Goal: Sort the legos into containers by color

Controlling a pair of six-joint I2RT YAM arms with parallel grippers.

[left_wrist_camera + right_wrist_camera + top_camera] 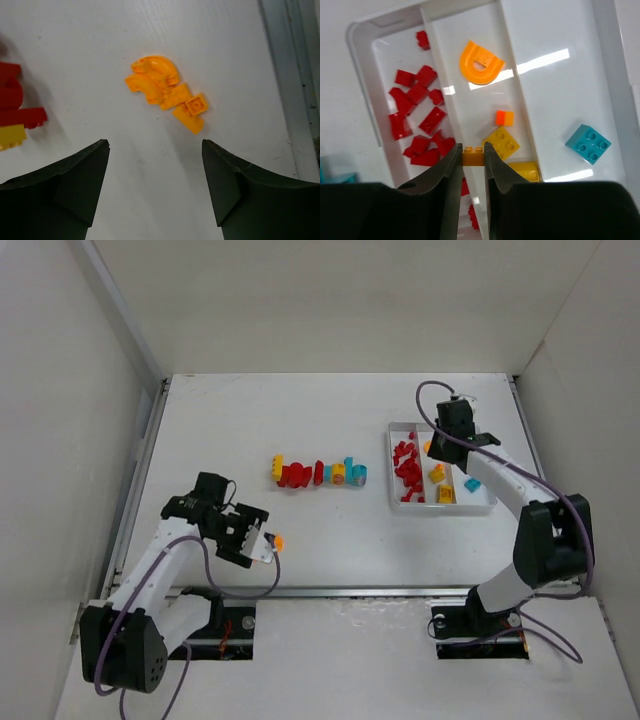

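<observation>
Two grippers, two stages of the same sort.

**Right.** My right gripper (472, 147) is clenched on a small orange brick (472, 156), pinched between both fingers. Under it lies the white tray (360, 31). The brick hangs right over the divider wall (436, 60), with the red bricks (415, 95) in the compartment on one side. The orange and yellow pieces, among them an orange arch (480, 62), lie in the middle compartment on the other. The compartment beyond that holds a single cyan brick (588, 143).

Judgement: this is the drop-off of an orange piece. The next move calls for a slight shift off the divider toward the middle compartment, then letting go. Dropped from here, the brick could glance off the wall into the reds.

**Left.** My left gripper (155, 145) is released, jaws wide, nothing between them. Just ahead of the fingertips, on the table (75, 50), sits an orange cluster (162, 92) of curved and square pieces. Whether they are joined I cannot tell.

Judgement: this is the approach to a pick. I need to advance and lower until the fingers straddle the cluster, then close.

A mixed row (320, 473) of red, yellow and cyan bricks lies unsorted between the two grippers.

**Writing.** None legible on bricks, tray or fingers.
</observation>
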